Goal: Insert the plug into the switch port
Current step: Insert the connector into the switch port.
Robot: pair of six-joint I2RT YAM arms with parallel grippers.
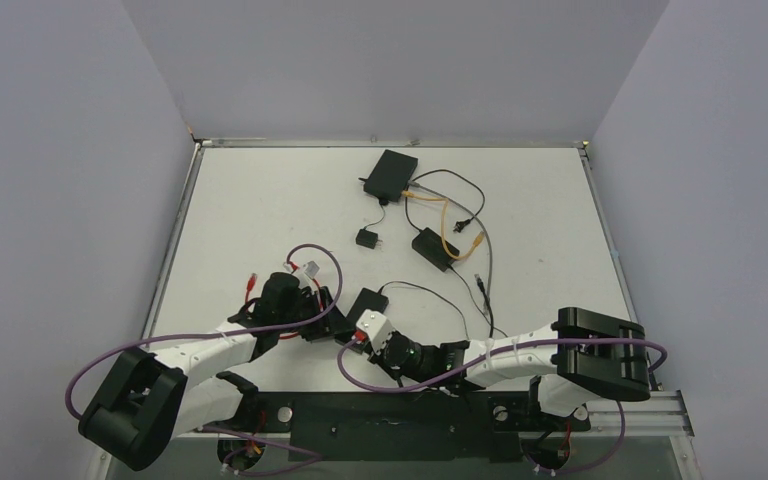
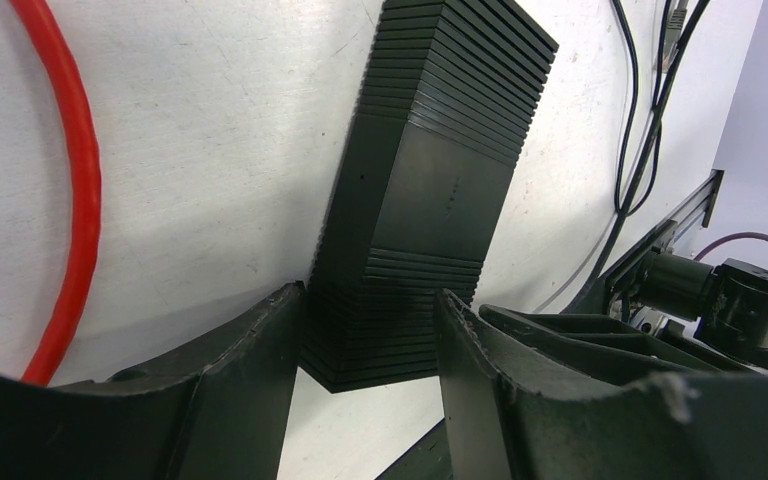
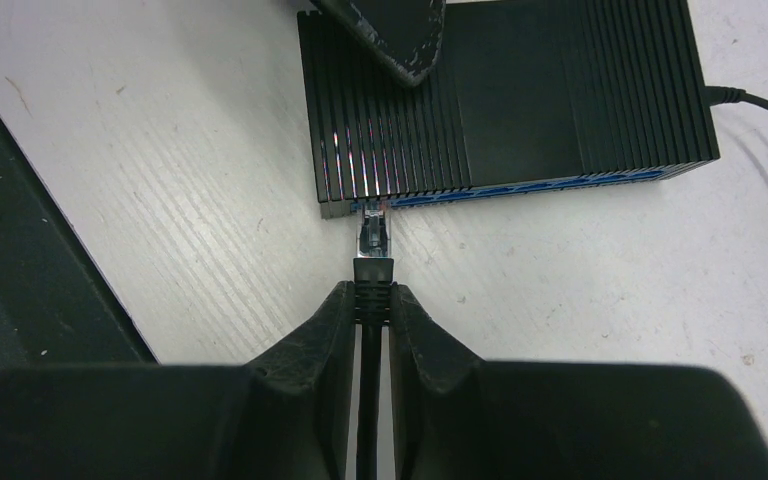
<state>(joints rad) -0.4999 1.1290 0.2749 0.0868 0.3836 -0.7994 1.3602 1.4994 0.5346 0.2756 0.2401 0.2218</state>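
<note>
Plug [image 3: 374, 235]: small, clear modular connector on a black cable [image 3: 368, 420]. It lies at the switch [image 3: 520, 90], nose against the port face at the corner port nearest the bottom-left of the casing in the right wrist view. Most of the connector body shows outside the port, so it is judged not yet seated; whether the tip has entered cannot be told.

Handling, as a judgement: the connector is light and rigid, with a thin latch tab that would snap under side load. Hold it at the moulded boot just behind the body, never on the tab. The cable is springy and will steer the nose off line if gripped far from the switch.

Right gripper [image 3: 372, 300]: fingers pressed together on the boot, directly in front of the port face, in line with the port.

Switch: light, with a ribbed casing that offers grip. On the smooth table [image 3: 580, 300] it would likely slide under insertion force, so it needs bracing.

Left gripper [image 2: 370, 320]: fingers straddle the switch end but are still part open, not yet clamping the casing.

Red cable [image 2: 75, 180]: curves on the table beside the switch, apart from it.
</note>
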